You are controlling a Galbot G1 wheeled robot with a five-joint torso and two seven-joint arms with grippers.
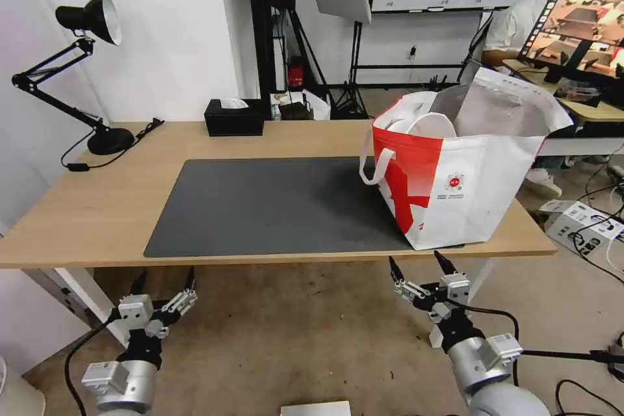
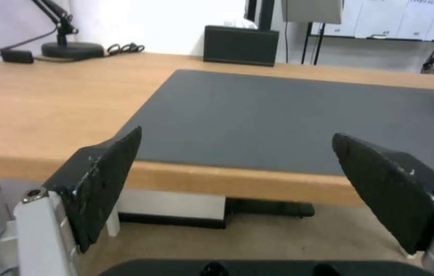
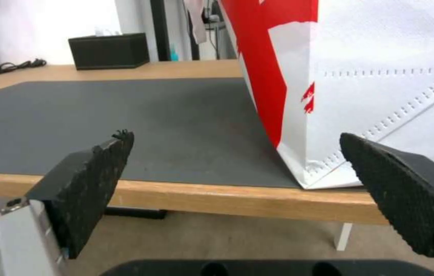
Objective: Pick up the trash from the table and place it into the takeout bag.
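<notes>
Two grippers hang below the near edge of the table, both with jaws spread wide and nothing between them: the left gripper under the mat's near left corner, the right gripper just under the near bottom corner of the takeout bag. No loose trash lies on the dark grey mat or on the bare wood around it. What stays on the tabletop is the bag, standing on the mat's right end, a black tissue box at the far edge and a black desk lamp at the far left corner. Inside the bag's open mouth, against the silver lining, a round white shape shows near the rim; it looks like the bowl, though its contents are hidden. The other pieces of trash cannot be made out within the bag.

From the left wrist view the left gripper's black fingers frame an empty stretch of mat, and from the right wrist view the right gripper's fingers frame the bag's red-and-white lower corner at the table edge. Judging by the cleared surface and both arms drawn back low and empty, the task appears finished or nearly so, with nothing visible left to pick up
</notes>
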